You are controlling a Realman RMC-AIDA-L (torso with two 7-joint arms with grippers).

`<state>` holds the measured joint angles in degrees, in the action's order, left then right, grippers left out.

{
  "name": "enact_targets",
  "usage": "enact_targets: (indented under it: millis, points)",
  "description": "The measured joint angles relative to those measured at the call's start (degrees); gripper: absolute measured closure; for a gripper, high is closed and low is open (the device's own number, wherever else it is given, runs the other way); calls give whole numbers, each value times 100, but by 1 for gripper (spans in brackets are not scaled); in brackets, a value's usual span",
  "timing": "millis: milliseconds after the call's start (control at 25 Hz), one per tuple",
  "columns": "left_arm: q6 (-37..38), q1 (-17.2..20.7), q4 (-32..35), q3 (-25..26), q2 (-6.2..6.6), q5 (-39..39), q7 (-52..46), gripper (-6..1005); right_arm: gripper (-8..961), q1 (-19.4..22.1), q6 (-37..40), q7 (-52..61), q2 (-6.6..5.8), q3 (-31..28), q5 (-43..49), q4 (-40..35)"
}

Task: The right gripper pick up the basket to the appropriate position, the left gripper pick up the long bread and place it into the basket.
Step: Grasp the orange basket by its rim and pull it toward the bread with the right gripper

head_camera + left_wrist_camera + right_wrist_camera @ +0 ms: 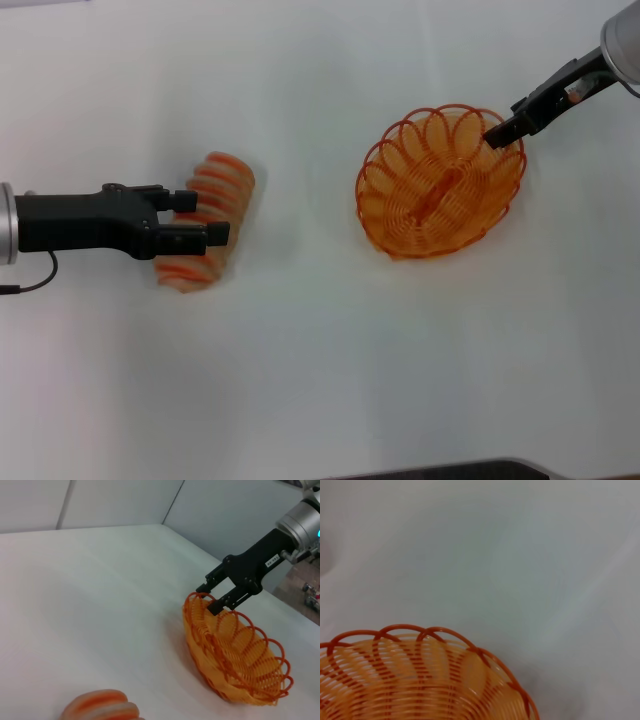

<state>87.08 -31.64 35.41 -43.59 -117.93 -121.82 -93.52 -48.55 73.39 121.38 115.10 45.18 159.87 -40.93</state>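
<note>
We've got the right gripper (214, 600) with jaws closing on the basket (440, 185) rim (tilted, could slip), while the left gripper (195, 218) jaws are above the long bread (205, 222), open, and might nudge it off-line.

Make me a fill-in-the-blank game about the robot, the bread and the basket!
1. The right gripper has its fingers on the rim of the orange wire ____.
2. The long bread is pale with ____ stripes.
3. The left gripper has its fingers above the ____.
4. Nothing lies inside the basket; it is ____.

Missing words: basket; orange; bread; empty
</note>
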Motion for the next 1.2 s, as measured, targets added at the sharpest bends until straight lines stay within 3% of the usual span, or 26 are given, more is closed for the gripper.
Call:
enact_targets:
  millis: [240,440,680,880,1200]
  points:
    - [-57,-27,0,0,-11,0,4,189,318,13,33,-48,33,0,-10,6]
    - [-122,-40,0,0,-47,0,51,191,569,-3,80,-86,60,0,-18,6]
    - [-175,-44,0,0,-62,0,69,196,805,3,286,-23,42,-61,-229,4]
    - [-208,-45,1,-1,-64,0,70,203,870,102,614,166,-43,-310,-693,-63]
    - [-222,-94,1,8,-32,0,70,207,871,451,1085,406,-284,-884,-1342,-80]
